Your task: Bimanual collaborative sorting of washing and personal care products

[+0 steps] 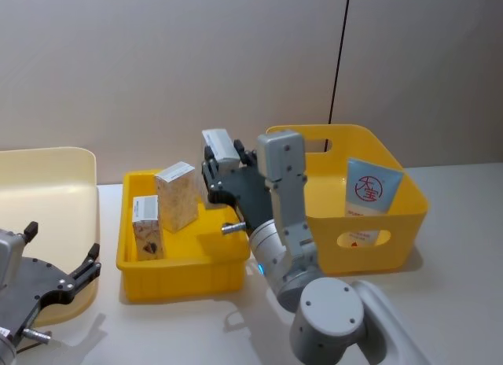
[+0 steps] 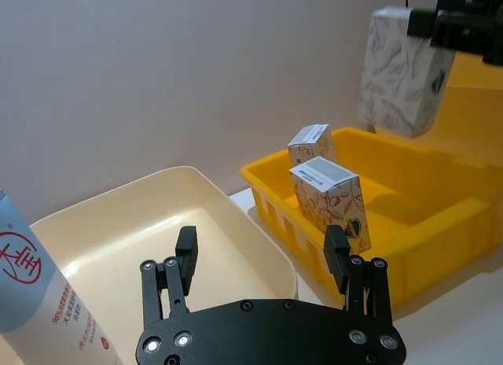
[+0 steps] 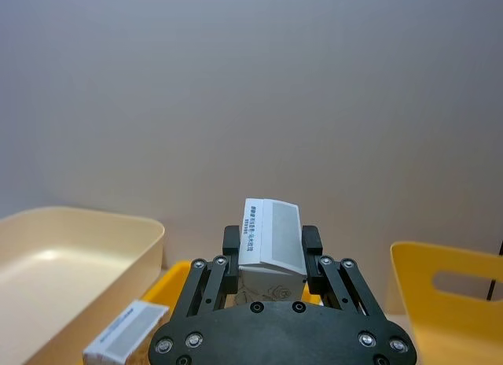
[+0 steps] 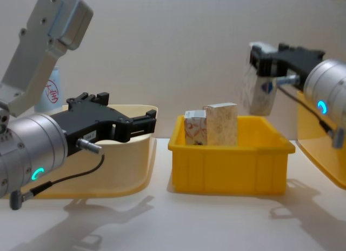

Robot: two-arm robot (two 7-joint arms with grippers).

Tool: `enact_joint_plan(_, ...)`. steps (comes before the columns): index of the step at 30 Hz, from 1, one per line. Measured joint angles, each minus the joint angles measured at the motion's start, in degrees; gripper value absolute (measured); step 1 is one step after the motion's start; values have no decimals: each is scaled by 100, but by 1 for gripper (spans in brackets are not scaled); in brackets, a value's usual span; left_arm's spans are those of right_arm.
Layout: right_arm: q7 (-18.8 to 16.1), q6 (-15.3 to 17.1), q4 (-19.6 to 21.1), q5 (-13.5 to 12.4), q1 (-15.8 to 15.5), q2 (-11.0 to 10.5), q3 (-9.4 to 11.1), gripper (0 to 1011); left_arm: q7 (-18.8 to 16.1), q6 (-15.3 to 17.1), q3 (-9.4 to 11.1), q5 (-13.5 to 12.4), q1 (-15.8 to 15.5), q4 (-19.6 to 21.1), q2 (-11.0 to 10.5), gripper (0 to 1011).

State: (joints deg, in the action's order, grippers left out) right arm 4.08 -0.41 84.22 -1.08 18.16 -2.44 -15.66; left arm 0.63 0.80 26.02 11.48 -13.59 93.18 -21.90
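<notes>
Now my right gripper (image 1: 222, 162) grips a white carton (image 1: 219, 143) above the yellow tray (image 1: 179, 269); my left gripper (image 2: 261, 259) hangs open over the cream bin (image 2: 118, 215).

The low yellow tray (image 1: 149, 259) in the middle and the tall yellow bin (image 1: 401, 215) to the right look like smooth moulded plastic with a slight sheen; the cream bin (image 1: 75, 192) on the left is the same glossy plastic. The cartons (image 1: 176, 193) are matt printed card, one of them gripped by the right gripper (image 3: 271, 247), whose black fingers look like matt metal studded with bright screws. The left gripper (image 2: 263, 259) has the same finish. Both arms' housings are smooth grey with a satin lustre. The light-blue tube (image 1: 371, 188) looks like soft glossy plastic. The tabletop (image 1: 456, 302) is matt and pale
</notes>
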Motion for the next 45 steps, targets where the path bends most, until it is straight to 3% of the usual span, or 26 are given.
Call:
enact_joint_plan(7, -68, -450, 288, -20, -53, -124, 184, 454, 0, 0, 0, -1, 0, 0, 0, 1001)
enact_joint_plan(15, 14, -705, 724, 24, -256, -269, 477, 454, 0, 0, 0, 0, 0, 0, 0, 1002)
enact_joint_plan(31, 301, -575, 1541, 181, -941, -432, 1002, 455, 0, 0, 0, 0, 0, 0, 0, 1002)
enact_joint_plan(45, 307, -324, 1775, 239, -1268, -471, 1179, 455, 0, 0, 0, 0, 0, 0, 0, 1002)
